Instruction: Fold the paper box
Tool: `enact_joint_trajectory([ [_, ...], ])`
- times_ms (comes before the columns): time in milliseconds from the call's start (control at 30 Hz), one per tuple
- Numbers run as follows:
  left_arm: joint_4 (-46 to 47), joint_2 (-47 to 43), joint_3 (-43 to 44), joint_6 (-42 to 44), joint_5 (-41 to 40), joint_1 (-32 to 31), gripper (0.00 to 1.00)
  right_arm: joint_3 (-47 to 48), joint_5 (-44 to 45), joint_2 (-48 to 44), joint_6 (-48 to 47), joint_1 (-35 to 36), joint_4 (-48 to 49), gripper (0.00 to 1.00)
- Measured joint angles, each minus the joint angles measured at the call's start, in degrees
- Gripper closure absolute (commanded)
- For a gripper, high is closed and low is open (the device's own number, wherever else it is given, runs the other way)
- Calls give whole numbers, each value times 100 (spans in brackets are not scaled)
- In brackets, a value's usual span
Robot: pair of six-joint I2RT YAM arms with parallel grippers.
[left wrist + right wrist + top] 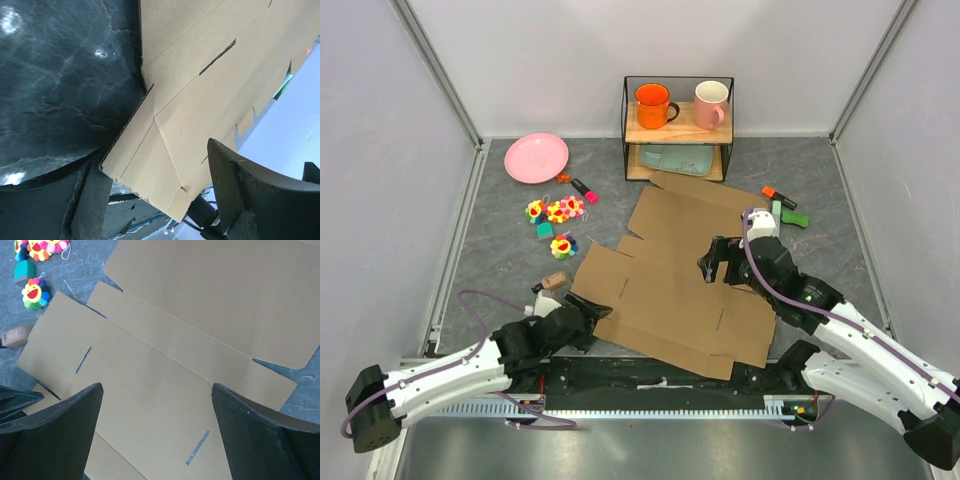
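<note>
The box (670, 290) lay flat and unfolded on the table (840, 190), no flap raised, so nearly all the folding remained. The right gripper (720, 262) hung spread above its middle. The left gripper (588, 320), also spread, straddled its near-left corner without pinching.

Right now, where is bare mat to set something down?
Free: the left strip nearer than the pink plate, left of the plush flowers; the far right corner beside the wire shelf, beyond the markers. Crowded: between plate and paper box, where flowers and a highlighter lie.
</note>
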Motion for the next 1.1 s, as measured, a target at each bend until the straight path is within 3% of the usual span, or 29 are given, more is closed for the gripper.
enact_joint_trajectory([
  [200, 573, 407, -103, 44, -61, 0, 39, -33, 0, -55, -2, 0, 0, 2],
  [300, 678, 595, -101, 138, -94, 0, 56, -33, 0, -57, -2, 0, 0, 2],
  [367, 682, 702, -101, 229, -129, -2, 72, -33, 0, -66, -4, 0, 0, 2],
  [400, 678, 737, -101, 282, -162, -2, 86, -33, 0, -74, -4, 0, -2, 2],
  [467, 634, 811, -101, 398, -236, -4, 97, -33, 0, -96, -7, 0, 0, 2],
  [633, 463, 807, 136, 758, -339, -4, 98, -31, 0, -166, -9, 0, -11, 2],
  [800, -7, 708, 1080, 1652, -431, -4, 98, 232, -4, -210, -17, 0, -245, 2],
  [933, -245, 1034, 2568, 2830, -498, 2, 98, 942, -13, -192, -74, 0, -494, 2],
  [1100, -634, 2070, 5163, 4454, -308, 2, 98, 2179, -28, -48, -201, 0, -684, 2],
])
